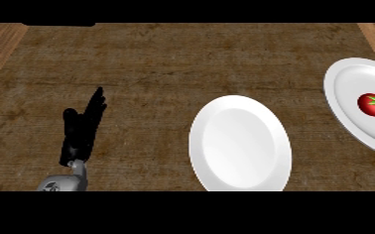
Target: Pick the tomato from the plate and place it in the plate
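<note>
**pan_flipper:** ok going left to right, what's actually there? I only see one arm.

**gr1_watcher:** yep, just one. Far left, low down, there's the left hand [81,129] on its grey forearm [64,182], coming in from the bottom edge. Fingers straight and pointing up the view, thumb sticking out to the left side, nothing in it. So it's open and parked over the brown worktop [161,64], touching neither plate (well apart from both, actually).

**pan_flipper:** and the plates?

**gr1_watcher:** moving right, a bit past the middle and low in the view, there's a white plate [239,146]. Looks taller than wide from this angle and its bottom edge is cut off. Nothing is lying on it.

**pan_flipper:** where's the tomato then?

**gr1_watcher:** all the way right. There's a second white plate [344,87] cut off by the right edge, sitting higher up than the first one, with a strip of bare worktop between them. The tomato [367,104] sits on that one, red with a little green stem bit on top, and it's partly clipped by the edge too.

**pan_flipper:** right hand?

**gr1_watcher:** doesn't show anywhere in the head view.
</note>
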